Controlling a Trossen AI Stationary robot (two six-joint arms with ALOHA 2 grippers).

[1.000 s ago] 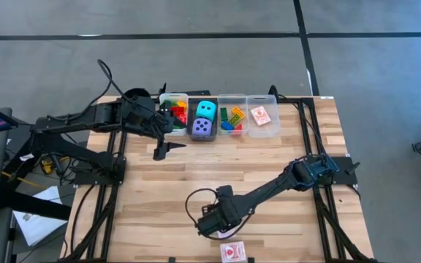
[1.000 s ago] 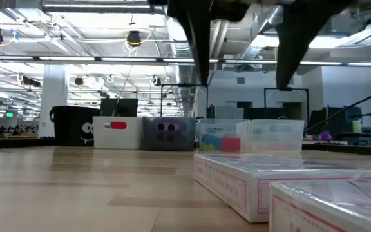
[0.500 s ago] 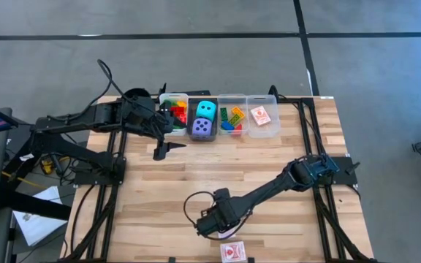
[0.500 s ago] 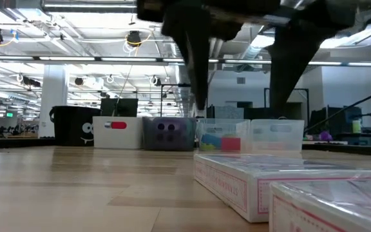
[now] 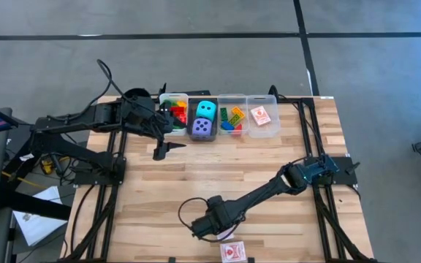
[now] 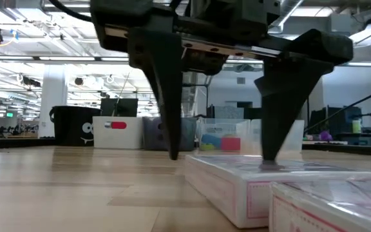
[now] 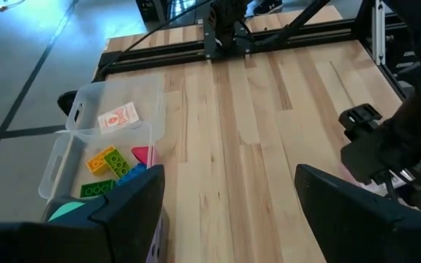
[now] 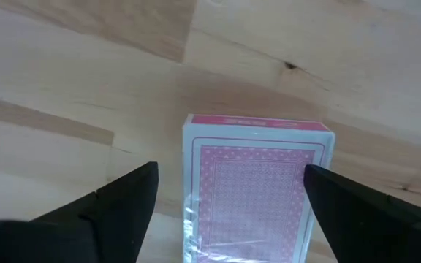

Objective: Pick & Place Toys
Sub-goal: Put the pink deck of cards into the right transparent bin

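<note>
From overhead, my right tool (image 5: 209,228) partly covers the card pack (image 8: 256,191) beneath it. My wrist camera cuts off that pack's near end. At surface level a second pack (image 6: 330,205) runs off the frame. The pack fronts are too small to read.

Table (image 5: 159,190): pale wood planks, smooth satin finish, knot visible. Card pack (image 8: 253,191): pink paper box in glossy clear wrap. Bins (image 5: 262,117): clear plastic. Bricks (image 7: 108,162): shiny plastic. Right gripper (image 8: 229,201) fingers (image 8: 119,201): matt black plastic.
</note>
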